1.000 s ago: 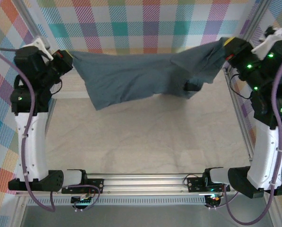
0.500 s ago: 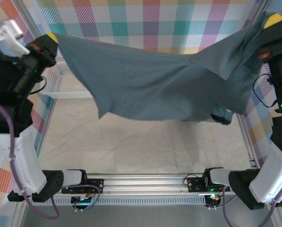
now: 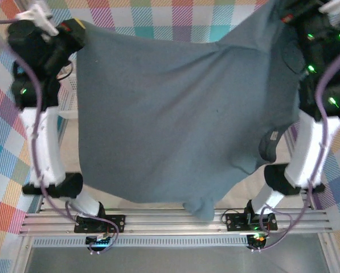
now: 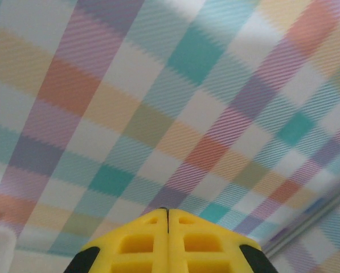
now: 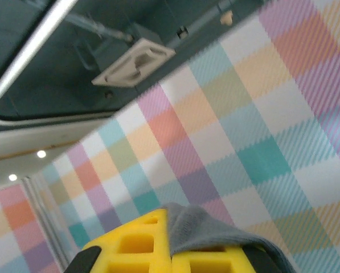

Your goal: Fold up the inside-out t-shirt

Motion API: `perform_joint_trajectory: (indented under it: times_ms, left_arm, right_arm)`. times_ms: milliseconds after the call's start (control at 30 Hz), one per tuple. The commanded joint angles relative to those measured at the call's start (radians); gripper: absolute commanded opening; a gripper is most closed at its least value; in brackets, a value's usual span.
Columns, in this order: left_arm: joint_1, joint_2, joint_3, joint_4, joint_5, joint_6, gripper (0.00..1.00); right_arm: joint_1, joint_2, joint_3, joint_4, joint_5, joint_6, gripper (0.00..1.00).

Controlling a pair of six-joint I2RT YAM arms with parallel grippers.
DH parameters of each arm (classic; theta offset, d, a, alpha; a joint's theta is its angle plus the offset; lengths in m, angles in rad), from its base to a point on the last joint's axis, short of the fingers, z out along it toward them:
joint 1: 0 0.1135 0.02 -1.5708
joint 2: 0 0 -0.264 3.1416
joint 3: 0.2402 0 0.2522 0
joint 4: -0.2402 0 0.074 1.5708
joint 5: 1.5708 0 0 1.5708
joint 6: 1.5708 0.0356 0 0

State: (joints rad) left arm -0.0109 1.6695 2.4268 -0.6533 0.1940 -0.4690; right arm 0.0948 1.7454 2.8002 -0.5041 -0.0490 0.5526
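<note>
I have the dark slate-grey short-sleeved t-shirt (image 3: 181,114) lifted and hanging as a broad sheet between the two arms, its lower edge dangling above the pale surface (image 3: 242,191). My left hand (image 4: 168,211) has its yellow fingers pressed together, and from above a top corner of the shirt hangs from it. My right hand (image 5: 168,215) pinches a fold of grey cloth. I judge this the spreading-out step. Next I should lay it flat, keeping both corners level and taut.
</note>
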Motion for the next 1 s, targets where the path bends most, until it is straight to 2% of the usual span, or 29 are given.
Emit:
perform_joint_trajectory:
  times_ms: [0, 100, 233, 333, 433, 500, 567, 633, 733, 833, 900, 967]
  left_arm:
    - [0.007, 0.045, 0.142, 0.028, -0.01, 0.016, 0.0]
    - [0.008, 0.071, 0.241, 0.033, -0.006, 0.017, 0.0]
    - [0.012, 0.035, 0.24, 0.022, 0.008, 0.011, 0.0]
    - [0.012, 0.001, 0.204, 0.02, 0.038, 0.013, 0.0]
    - [0.012, -0.058, 0.076, -0.003, 0.081, 0.069, 0.0]
    - [0.013, -0.122, -0.109, 0.001, 0.098, 0.121, 0.0]
    - [0.011, -0.218, -0.402, 0.086, 0.15, 0.185, 0.0]
    - [0.011, -0.316, -0.715, 0.209, 0.191, 0.202, 0.0]
    - [0.0, -0.424, -1.166, 0.427, 0.228, 0.183, 0.0]
    - [-0.005, -0.461, -1.48, 0.545, 0.208, 0.127, 0.0]
    - [-0.005, -0.469, -1.603, 0.581, 0.216, 0.085, 0.0]
    - [-0.013, -0.474, -1.689, 0.596, 0.221, 0.053, 0.0]
  right_arm:
    - [-0.039, 0.03, 0.047, 0.103, -0.048, 0.034, 0.0]
    - [-0.079, 0.014, 0.045, 0.151, -0.072, 0.087, 0.0]
    - [-0.156, -0.027, 0.033, 0.146, -0.164, 0.238, 0.0]
    - [-0.204, -0.048, 0.006, 0.121, -0.255, 0.347, 0.0]
    - [-0.219, -0.059, -0.049, -0.01, -0.396, 0.347, 0.0]
    - [-0.219, -0.095, -0.197, -0.106, -0.519, 0.313, 0.02]
    - [-0.218, -0.176, -0.484, -0.146, -0.661, 0.247, 0.05]
    - [-0.218, -0.267, -0.821, -0.136, -0.713, 0.191, 0.02]
    - [-0.218, -0.38, -1.288, -0.103, -0.683, 0.121, 0.0]
    - [-0.218, -0.456, -1.626, -0.019, -0.65, 0.086, 0.0]
    - [-0.218, -0.485, -1.761, 0.033, -0.654, 0.088, 0.0]
    - [-0.218, -0.494, -1.82, -0.002, -0.645, 0.081, 0.0]
